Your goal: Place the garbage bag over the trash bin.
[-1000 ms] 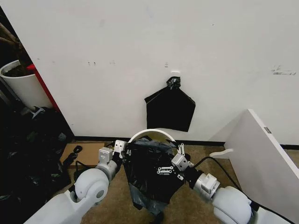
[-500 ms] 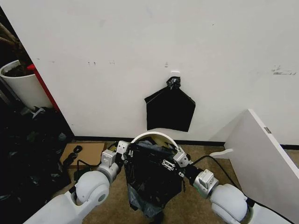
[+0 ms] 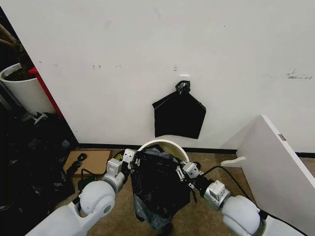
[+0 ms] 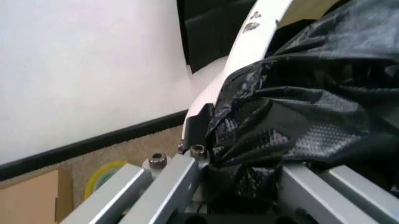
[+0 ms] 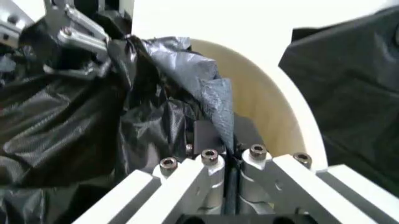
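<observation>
Both grippers, L (image 3: 129,158) & R (image 3: 185,169), clamped bag (image 3: 160,184) edges; bin (image 3: 162,143) rim just beyond, wall-side.

The head camera looks down from high up, facing the white wall (image 3: 147,44). The trash bin (image 3: 162,143) sits at about 6 o'clock, low in that view. The left wrist camera sits very close to the garbage bag (image 4: 299,116). The right wrist camera is just as close, peeking into the bin. All three views share the bin's rim and the bag.
</observation>
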